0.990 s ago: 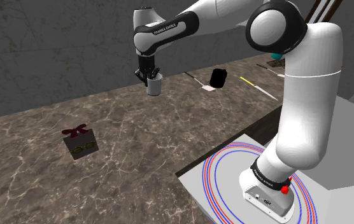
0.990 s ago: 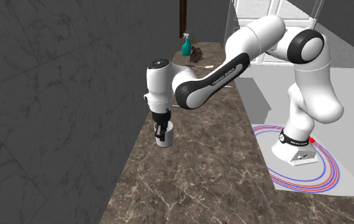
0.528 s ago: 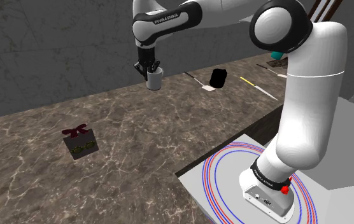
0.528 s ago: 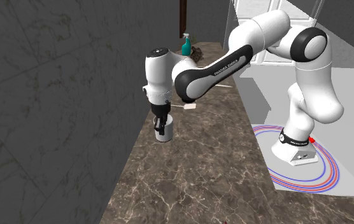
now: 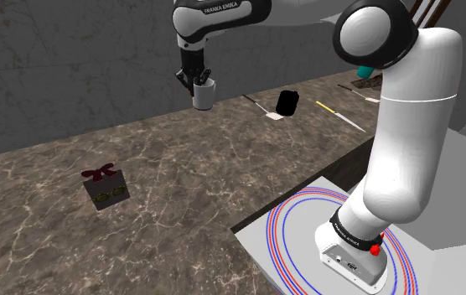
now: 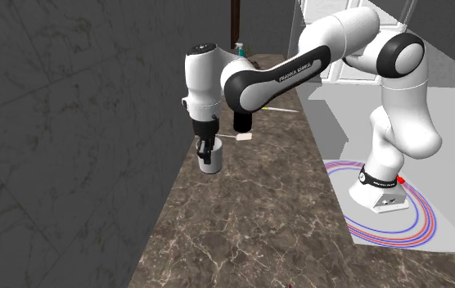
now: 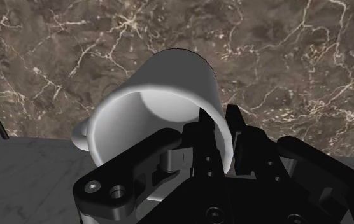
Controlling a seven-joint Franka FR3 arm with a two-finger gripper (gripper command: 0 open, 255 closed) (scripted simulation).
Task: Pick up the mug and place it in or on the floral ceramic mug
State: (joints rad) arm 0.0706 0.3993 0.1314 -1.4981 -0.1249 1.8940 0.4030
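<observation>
While I watched through the wrist view, the gripper (image 7: 219, 127) was clamped on the rim of the white mug (image 7: 169, 83), one jaw inside the wall and the other outside. Its handle (image 7: 80, 135) peeped out on the left side, mostly hidden by the rim, and the black hand covered the mug's near wall. Beneath it ran the brown veined counter (image 7: 297, 57), meeting the grey wall (image 7: 16, 165) close by.

From the shoulder view the gripper (image 5: 196, 80) pointed downward with the white mug (image 5: 204, 95) hanging upright from it, close to the wall (image 5: 55, 67). It looked clear of the counter (image 5: 223, 168), though I could not make out a gap under its base. The second exterior view showed the same grip (image 6: 205, 147) on the mug (image 6: 209, 160), its base again hard to judge.

Farther along the counter sat the dark mug (image 5: 286, 102), well apart from the held one. It was drawn nearly black (I saw no pattern on it), and in the second exterior view the forearm cut off its top (image 6: 242, 124). Just beside it lay a flat utensil (image 5: 269, 111), and beyond that a yellow-handled one (image 5: 339, 116). A small gift box (image 5: 106, 186) stood alone toward the shoulder view's left. Farthest off, a teal spray bottle (image 6: 238, 49) showed just its top above the arm.
</observation>
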